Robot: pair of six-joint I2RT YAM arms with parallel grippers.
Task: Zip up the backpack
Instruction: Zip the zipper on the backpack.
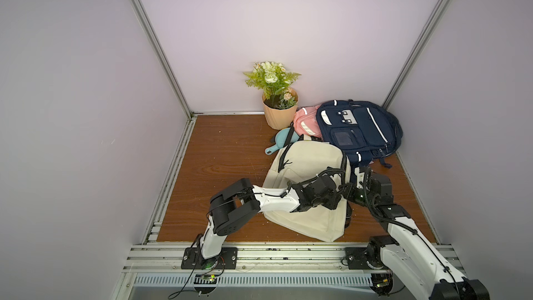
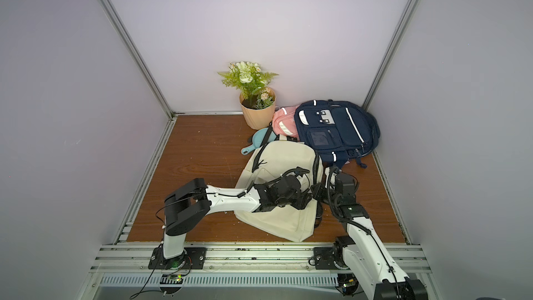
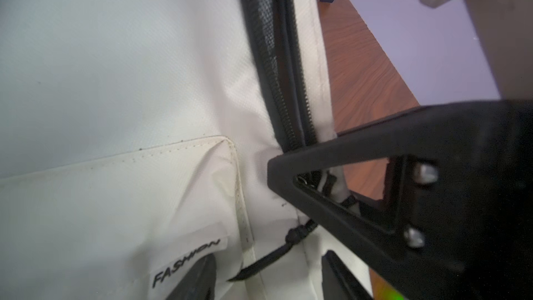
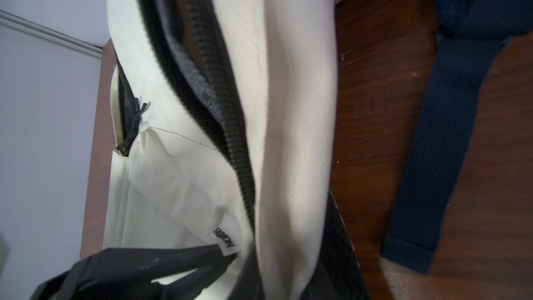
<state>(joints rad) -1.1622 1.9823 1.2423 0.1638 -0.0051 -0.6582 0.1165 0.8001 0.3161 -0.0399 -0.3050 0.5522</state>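
Observation:
The cream backpack [image 1: 305, 168] [image 2: 282, 163] lies flat on the wooden table. Its black main zipper [image 3: 288, 96] [image 4: 219, 96] gapes open along the right side. My left arm reaches across the bag. The left gripper [image 3: 271, 278] is open, one finger by the FASHION label [image 3: 184, 269], and the black zipper pull cord [image 3: 268, 261] lies between its fingers. My right gripper [image 4: 291, 261] is shut on the cream fabric beside the zipper; one of its fingers [image 3: 331, 163] shows just past the cord. In both top views the two grippers meet at the bag's right edge [image 1: 344, 193] [image 2: 313, 194].
A navy backpack [image 1: 357, 128] and a pink bag [image 1: 305, 122] lie at the back right, touching the cream one. A potted plant [image 1: 278, 111] and a teal item [image 1: 281, 139] stand behind it. A navy strap [image 4: 432, 139] trails on the table. Walls close three sides.

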